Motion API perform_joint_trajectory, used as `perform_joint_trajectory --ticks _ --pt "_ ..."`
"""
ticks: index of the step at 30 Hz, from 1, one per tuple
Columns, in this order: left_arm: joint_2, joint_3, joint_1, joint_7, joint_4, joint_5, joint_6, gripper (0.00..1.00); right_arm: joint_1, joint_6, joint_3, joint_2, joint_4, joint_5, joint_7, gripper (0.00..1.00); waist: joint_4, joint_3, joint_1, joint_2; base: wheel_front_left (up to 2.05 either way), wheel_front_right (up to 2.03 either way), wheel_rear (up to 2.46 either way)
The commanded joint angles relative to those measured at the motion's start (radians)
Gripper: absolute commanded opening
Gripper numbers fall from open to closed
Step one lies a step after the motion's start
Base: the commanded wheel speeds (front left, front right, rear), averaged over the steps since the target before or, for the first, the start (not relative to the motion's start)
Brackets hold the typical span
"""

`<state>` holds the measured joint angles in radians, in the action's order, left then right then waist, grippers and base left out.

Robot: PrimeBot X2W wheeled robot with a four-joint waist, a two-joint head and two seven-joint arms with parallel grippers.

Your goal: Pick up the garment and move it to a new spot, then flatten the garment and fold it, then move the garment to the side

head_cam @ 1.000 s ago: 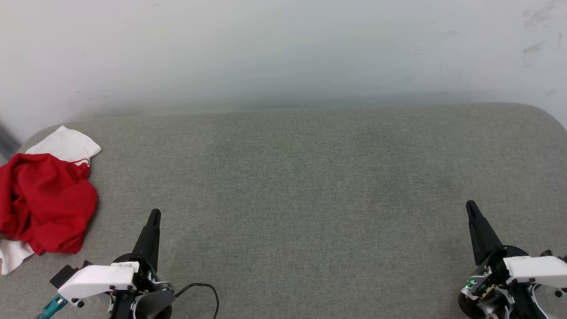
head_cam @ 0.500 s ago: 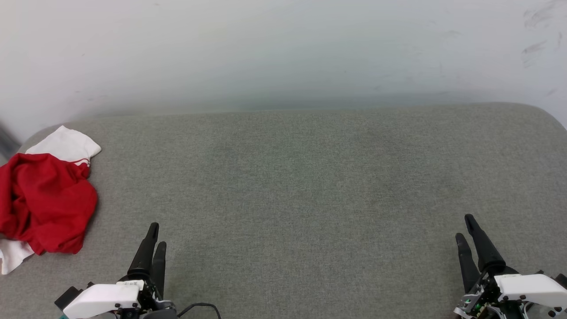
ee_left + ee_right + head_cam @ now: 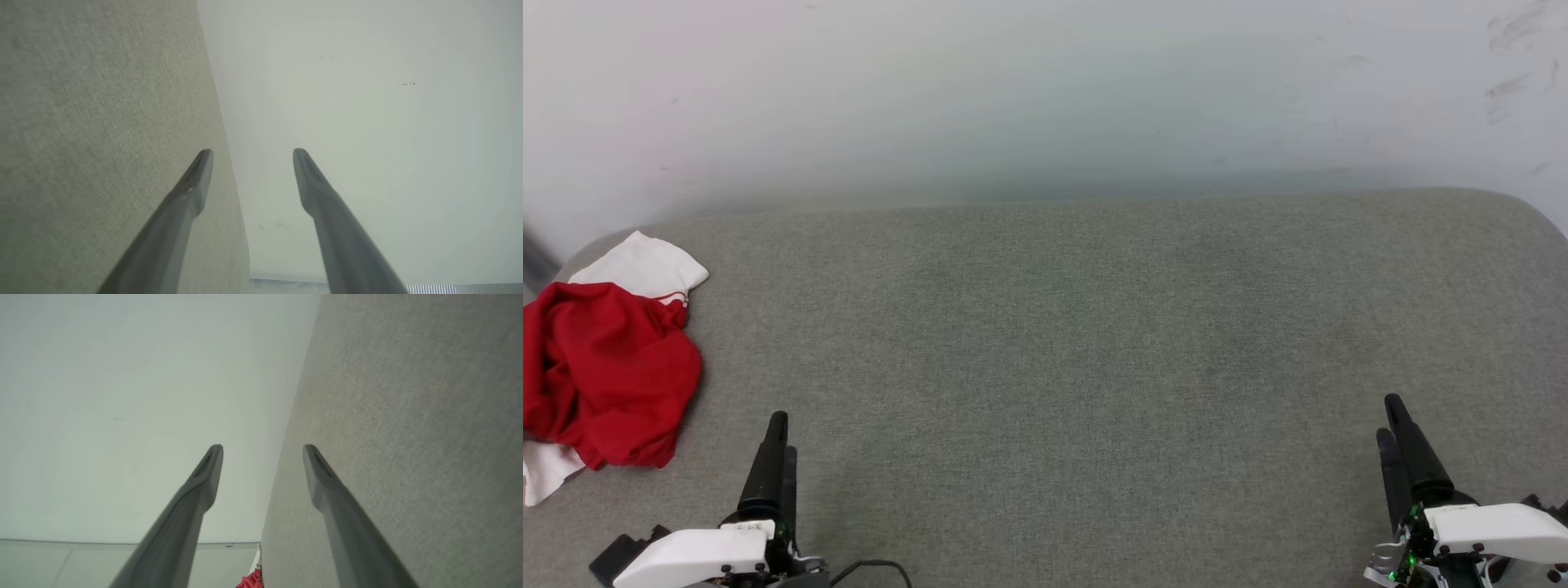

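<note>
T-shirt (image 3: 609, 371), red-and-white jersey, crumpled at left edge, grey fabric table (image 3: 1094, 343); left gripper (image 3: 249, 153), right gripper (image 3: 263, 447) wide, empty; careless tug risks drop-off.

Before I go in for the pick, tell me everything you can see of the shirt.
The shirt is soft red cloth with white parts: a white sleeve with thin red stripes at its far end, another white bit at its near end. It lies crumpled in a heap at the left edge of the grey fabric surface, partly cut off by the picture. Only the surface touches it; the left gripper is apart.
</note>
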<state>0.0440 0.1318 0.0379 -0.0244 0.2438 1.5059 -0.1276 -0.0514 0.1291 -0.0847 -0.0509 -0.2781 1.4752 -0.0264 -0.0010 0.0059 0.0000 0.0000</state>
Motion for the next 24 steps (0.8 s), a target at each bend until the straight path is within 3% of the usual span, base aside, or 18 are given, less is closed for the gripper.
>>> perform_joint_trajectory --ticks 1,15,24 --pt "0.003 0.013 0.004 0.011 -0.023 -0.029 -0.001 1.00 -0.014 0.002 -0.007 0.000 0.019 -0.036 0.011 1.00 0.000 0.000 0.0000 0.0000 0.00 0.00 0.00" --pt "0.004 0.086 0.002 0.066 -0.108 -0.293 0.000 1.00 -0.026 0.002 -0.039 0.000 0.105 -0.377 0.066 1.00 -0.001 0.009 0.0000 0.0000 0.00 0.00 0.00" --pt "0.005 0.035 -0.012 0.098 -0.225 -0.522 0.078 1.00 -0.026 0.002 -0.028 0.000 0.188 -0.665 0.099 1.00 -0.004 0.016 0.0000 0.0000 0.00 0.00 0.00"
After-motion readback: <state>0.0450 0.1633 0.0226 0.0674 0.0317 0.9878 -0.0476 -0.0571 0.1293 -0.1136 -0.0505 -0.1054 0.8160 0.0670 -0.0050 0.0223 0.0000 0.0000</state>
